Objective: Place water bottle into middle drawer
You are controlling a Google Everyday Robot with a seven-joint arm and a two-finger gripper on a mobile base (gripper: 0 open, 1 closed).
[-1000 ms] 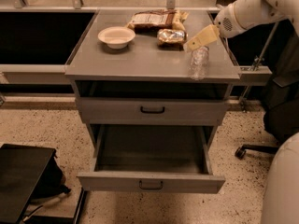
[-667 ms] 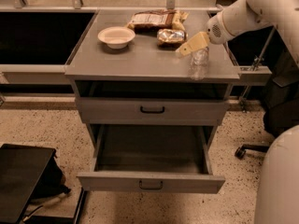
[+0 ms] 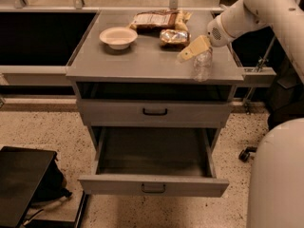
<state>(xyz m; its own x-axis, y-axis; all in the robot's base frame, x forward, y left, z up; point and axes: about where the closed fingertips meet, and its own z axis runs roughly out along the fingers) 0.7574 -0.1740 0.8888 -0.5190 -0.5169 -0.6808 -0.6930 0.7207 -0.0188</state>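
The water bottle [image 3: 202,65], small and clear, stands upright near the front right edge of the grey cabinet top [image 3: 142,61]. My gripper [image 3: 185,56], with pale yellow fingers, hangs from the white arm [image 3: 247,13] and sits just above and to the left of the bottle's top, close to it. The middle drawer [image 3: 153,185], wide and grey with a black bar handle, is pulled out; nothing shows in its inside. The upper drawer [image 3: 154,112] is shut.
A white bowl [image 3: 118,36] sits at the back left of the top. Two wrapped snack packets [image 3: 156,19] [image 3: 174,37] lie at the back. A black object [image 3: 23,179] stands on the floor at the left. The robot's white body [image 3: 278,175] fills the right.
My gripper has moved left and down, closer to the top of the water bottle. The bottle and both drawers have not moved.
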